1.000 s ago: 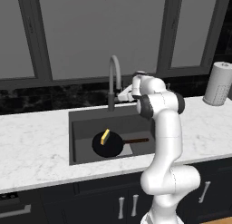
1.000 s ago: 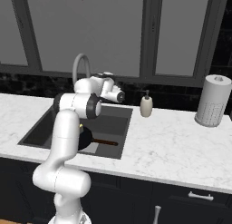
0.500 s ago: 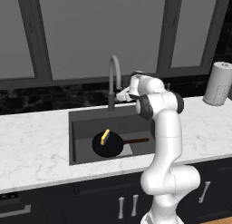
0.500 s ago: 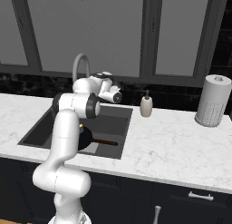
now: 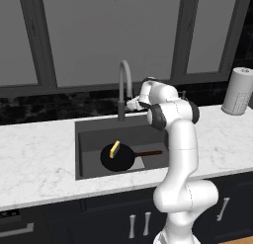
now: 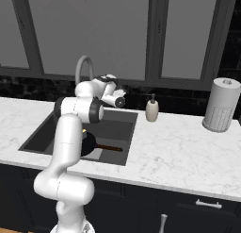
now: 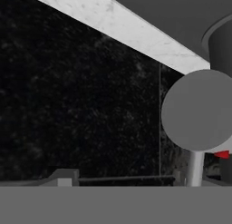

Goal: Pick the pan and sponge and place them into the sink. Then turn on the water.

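The black pan (image 5: pixel 118 158) lies in the dark sink (image 5: pixel 91 139), its reddish-brown handle (image 5: pixel 148 153) pointing right. On the pan rests the yellow sponge (image 5: pixel 114 149). From the right, the arm hides most of the pan (image 6: pixel 89 145). My gripper (image 5: pixel 132 105) hovers at the back of the sink beside the foot of the gooseneck faucet (image 5: pixel 123 82). In the hand view the gripper (image 7: pixel 120 177) is open, its tips wide apart. A round grey faucet knob (image 7: pixel 199 110) on a thin stem sits at the right. No water runs from the spout.
A soap dispenser (image 6: pixel 151 109) stands on the white marble counter (image 6: pixel 188 152) right of the sink, with a paper towel roll (image 6: pixel 220 104) further right. Black backsplash (image 7: pixel 81 105) and dark windows close off the back. Dark cabinet fronts run below the counter.
The hand has edged slightly beside the faucet. Pan and sponge lie where they were.
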Controlling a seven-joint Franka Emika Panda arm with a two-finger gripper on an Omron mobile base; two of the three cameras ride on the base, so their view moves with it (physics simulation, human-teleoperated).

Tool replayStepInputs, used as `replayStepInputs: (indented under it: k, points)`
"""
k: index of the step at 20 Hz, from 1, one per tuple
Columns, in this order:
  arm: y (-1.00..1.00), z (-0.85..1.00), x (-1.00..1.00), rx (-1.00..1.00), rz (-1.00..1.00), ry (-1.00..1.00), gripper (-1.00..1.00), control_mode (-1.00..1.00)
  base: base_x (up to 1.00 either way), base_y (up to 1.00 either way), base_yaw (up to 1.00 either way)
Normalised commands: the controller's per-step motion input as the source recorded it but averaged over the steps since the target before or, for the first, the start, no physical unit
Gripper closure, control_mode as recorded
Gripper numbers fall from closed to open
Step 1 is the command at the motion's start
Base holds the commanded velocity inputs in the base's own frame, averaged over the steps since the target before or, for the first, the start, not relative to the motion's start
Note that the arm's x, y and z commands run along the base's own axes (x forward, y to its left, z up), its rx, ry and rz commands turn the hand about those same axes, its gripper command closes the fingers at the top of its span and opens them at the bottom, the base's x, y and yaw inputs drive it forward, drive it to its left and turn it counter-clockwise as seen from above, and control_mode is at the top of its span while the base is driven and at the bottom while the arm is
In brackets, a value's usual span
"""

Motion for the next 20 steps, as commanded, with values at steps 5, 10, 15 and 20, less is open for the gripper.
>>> replayStepInputs:
  k: [5, 10, 15, 20]
  points:
    - [-0.78, 0.00, 0.01, 0.00, 0.00, 0.00, -1.00, -1.00, 0.00, 0.00, 0.00]
    - [-0.79, 0.00, 0.00, 0.00, 0.00, 0.00, -1.00, -1.00, 0.00, 0.00, 0.00]
    - [-0.84, 0.00, 0.00, 0.00, -0.05, 0.01, -1.00, -1.00, 0.00, 0.00, 0.00]
    - [-0.98, 0.07, 0.00, 0.00, -0.05, 0.04, -1.00, -1.00, 0.00, 0.00, 0.00]
